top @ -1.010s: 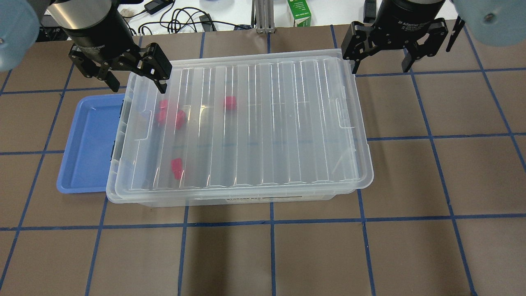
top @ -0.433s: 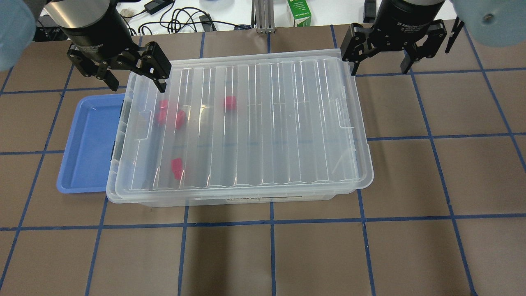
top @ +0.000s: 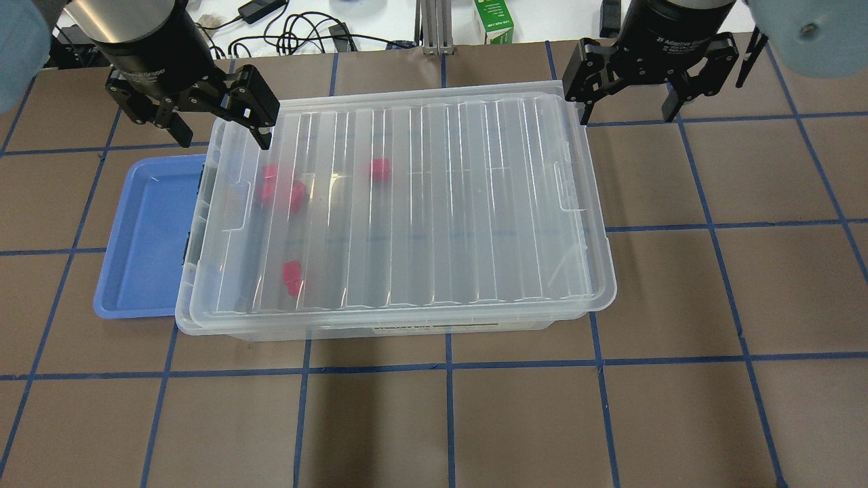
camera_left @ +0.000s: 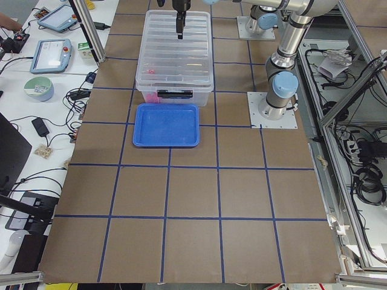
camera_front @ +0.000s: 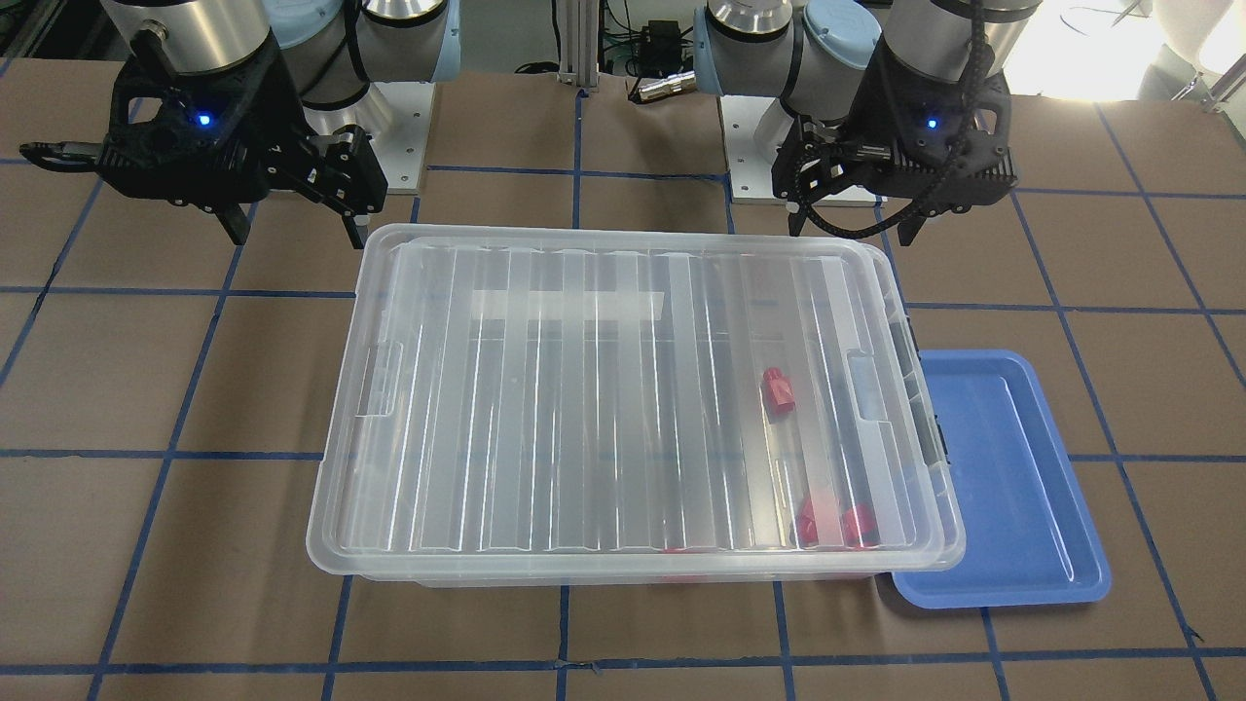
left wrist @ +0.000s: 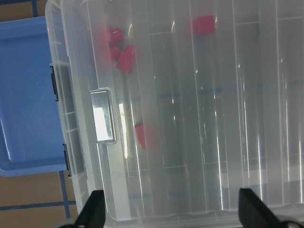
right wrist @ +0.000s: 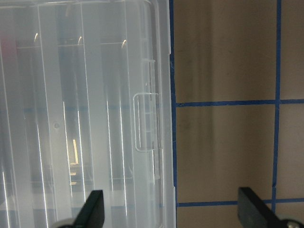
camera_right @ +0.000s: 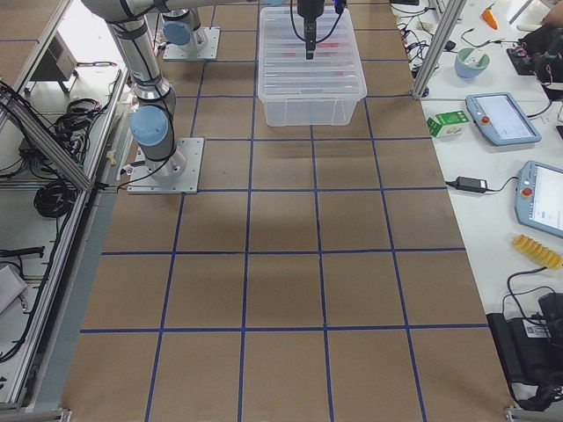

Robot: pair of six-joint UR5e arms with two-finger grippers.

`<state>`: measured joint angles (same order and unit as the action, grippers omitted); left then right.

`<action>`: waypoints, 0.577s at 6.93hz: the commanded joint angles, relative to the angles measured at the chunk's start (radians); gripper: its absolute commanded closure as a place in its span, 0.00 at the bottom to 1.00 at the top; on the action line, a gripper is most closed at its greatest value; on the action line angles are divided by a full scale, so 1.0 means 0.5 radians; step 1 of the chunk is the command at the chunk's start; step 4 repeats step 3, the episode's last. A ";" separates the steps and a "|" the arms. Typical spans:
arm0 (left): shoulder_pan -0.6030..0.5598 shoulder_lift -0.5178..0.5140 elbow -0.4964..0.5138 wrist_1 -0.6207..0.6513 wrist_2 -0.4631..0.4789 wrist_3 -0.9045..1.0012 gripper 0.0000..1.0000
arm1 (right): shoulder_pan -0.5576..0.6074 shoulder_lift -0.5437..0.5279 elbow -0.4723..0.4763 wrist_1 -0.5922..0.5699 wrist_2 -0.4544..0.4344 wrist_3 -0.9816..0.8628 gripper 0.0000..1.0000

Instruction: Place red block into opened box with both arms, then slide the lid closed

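The see-through box [top: 407, 330] stands mid-table with the ribbed lid [top: 434, 203] lying on top, shifted slightly towards the right end, so a strip of box rim [camera_front: 930, 428] shows at the left end. Through the lid, inside the box, I see a red block [camera_front: 777, 389] with a narrower stub; it also shows blurred in the overhead view [top: 293, 278] and the left wrist view [left wrist: 141, 136]. My left gripper [top: 220, 132] hovers open above the left end, holding nothing. Above the right end, my right gripper [top: 627, 108] is open and empty.
Other red blocks [top: 281, 193] [top: 380, 169] lie inside the box. A shallow blue tray [top: 146, 237] sits against the box's left end, partly under its rim. Cables and a green carton [top: 494, 20] lie beyond the table's far edge.
My left gripper has stayed above the lid's corner, still open. The right gripper, lid and blocks have hardly moved.
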<state>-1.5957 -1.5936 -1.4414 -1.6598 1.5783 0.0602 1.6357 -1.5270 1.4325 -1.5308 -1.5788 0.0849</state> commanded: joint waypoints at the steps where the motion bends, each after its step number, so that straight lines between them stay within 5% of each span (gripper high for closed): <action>1: 0.001 0.006 -0.004 0.000 0.003 -0.001 0.00 | 0.002 0.004 -0.003 -0.003 0.001 0.002 0.00; 4: 0.001 0.006 -0.004 0.000 0.000 -0.001 0.00 | 0.005 0.004 -0.009 -0.006 0.004 0.002 0.00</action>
